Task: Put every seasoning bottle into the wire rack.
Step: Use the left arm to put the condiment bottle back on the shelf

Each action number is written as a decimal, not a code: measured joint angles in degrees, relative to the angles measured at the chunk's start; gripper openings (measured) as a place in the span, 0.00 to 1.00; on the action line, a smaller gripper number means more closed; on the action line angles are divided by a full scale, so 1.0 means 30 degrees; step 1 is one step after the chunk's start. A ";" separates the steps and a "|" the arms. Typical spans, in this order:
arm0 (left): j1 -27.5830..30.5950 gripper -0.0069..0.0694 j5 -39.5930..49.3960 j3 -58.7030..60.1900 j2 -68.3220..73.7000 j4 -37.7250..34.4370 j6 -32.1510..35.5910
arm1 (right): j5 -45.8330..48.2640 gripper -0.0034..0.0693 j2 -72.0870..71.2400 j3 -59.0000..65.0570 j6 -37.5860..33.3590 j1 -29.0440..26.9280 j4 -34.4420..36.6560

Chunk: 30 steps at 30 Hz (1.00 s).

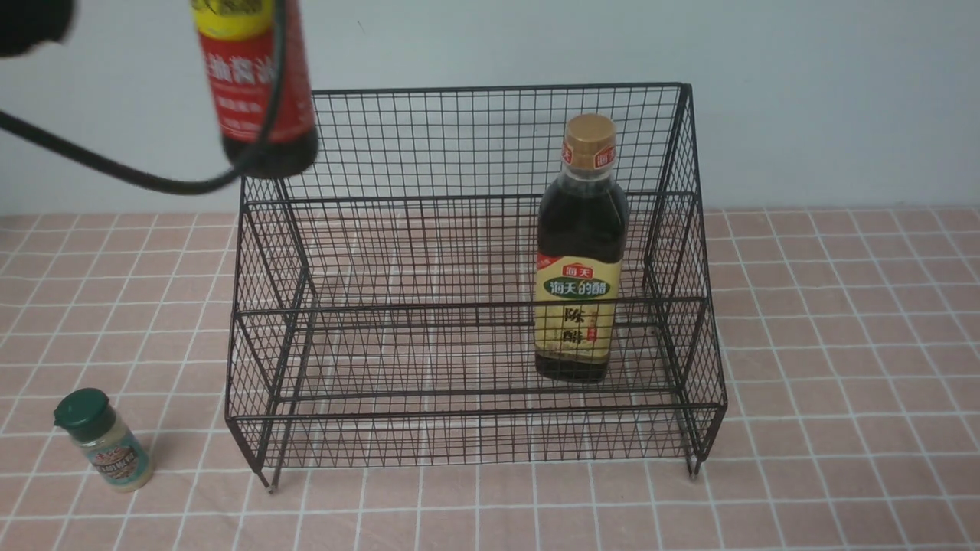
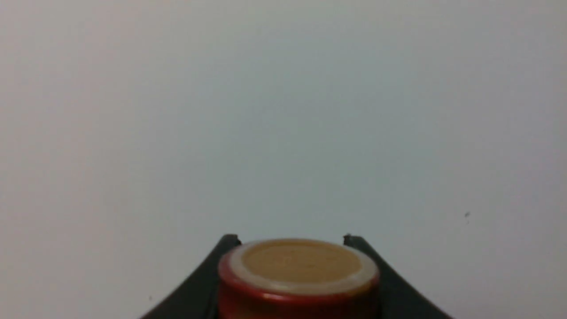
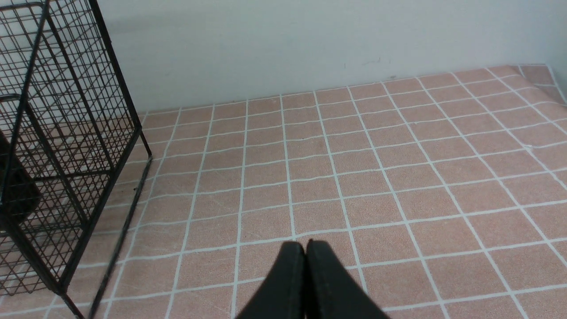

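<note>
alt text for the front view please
A tall dark bottle with a red-and-yellow label hangs in the air by the top left of a large black wire-mesh rack. Inside it, towards the right, a dark bottle with a beige label and gold cap stands upright. A small green-capped shaker jar stands on the pink tiled table outside its front left.

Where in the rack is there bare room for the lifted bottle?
Wire rack: bare from the left wall to the gold-capped bottle. Crowded only at the right end.
</note>
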 joint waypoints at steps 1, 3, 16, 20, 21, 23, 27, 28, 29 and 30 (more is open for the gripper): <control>-0.0020 0.43 0.0000 0.0000 0.0384 0.0000 0.0000 | 0.0000 0.03 0.0000 0.0000 0.0000 0.0000 0.0000; -0.0058 0.43 0.0137 0.0000 0.1013 0.0000 0.0000 | 0.0000 0.03 0.0000 0.0000 -0.0044 0.0000 0.0000; -0.0094 0.43 0.6876 0.0000 0.2138 0.0210 0.0041 | 0.0000 0.03 0.0000 0.0000 -0.0082 0.0000 0.0000; -0.0116 0.43 0.8535 0.0017 0.2834 0.0229 0.0041 | 0.0000 0.03 0.0000 0.0000 -0.0082 0.0000 0.0000; -0.0116 0.43 0.8604 0.0017 0.2862 0.0229 0.0041 | 0.0000 0.03 0.0000 0.0000 -0.0082 0.0000 0.0000; -0.0116 0.43 0.9254 0.0034 0.3169 0.0295 0.0041 | 0.0000 0.03 0.0000 0.0000 -0.0082 0.0000 0.0000; -0.0116 0.43 0.9479 0.0034 0.3491 0.0351 0.0041 | 0.0000 0.03 0.0000 0.0000 -0.0104 0.0000 0.0000; -0.0116 0.43 0.9449 0.0015 0.3517 0.0351 0.0022 | 0.0000 0.03 0.0000 0.0000 -0.0104 0.0000 0.0000; -0.0116 0.43 0.9449 0.0015 0.3533 0.0351 -0.0002 | 0.0000 0.03 0.0000 0.0000 -0.0104 0.0000 0.0000; -0.0116 0.43 0.9393 0.0015 0.3597 0.0351 -0.0018 | 0.0000 0.03 0.0000 0.0000 -0.0127 0.0000 0.0000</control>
